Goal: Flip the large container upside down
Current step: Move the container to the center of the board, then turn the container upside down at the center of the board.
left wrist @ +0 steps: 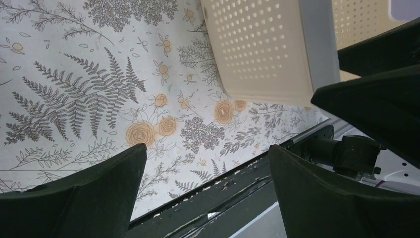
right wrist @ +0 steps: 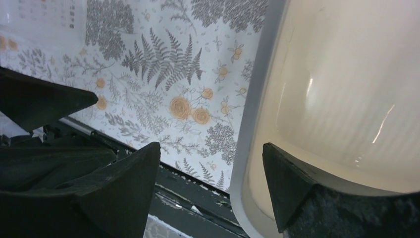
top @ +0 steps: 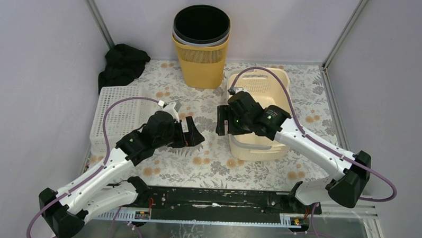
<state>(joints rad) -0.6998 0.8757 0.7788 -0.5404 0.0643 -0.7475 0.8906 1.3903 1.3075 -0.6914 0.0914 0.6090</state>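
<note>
Top external view shows the large cream perforated plastic basket (top: pixel 261 151) right of centre on the floral-patterned table (top: pixel 196 166), apparently mouth-up, so the flip looks not yet done. The right gripper (top: pixel 225 126) sits at the basket's near-left rim with jaws apart, one finger outside the wall and one inside, clamped on nothing; the left gripper (top: pixel 193 134) hangs near it, spread wide and empty. Next, I judge, the right jaws must close on that rim and roll the basket over.
</note>
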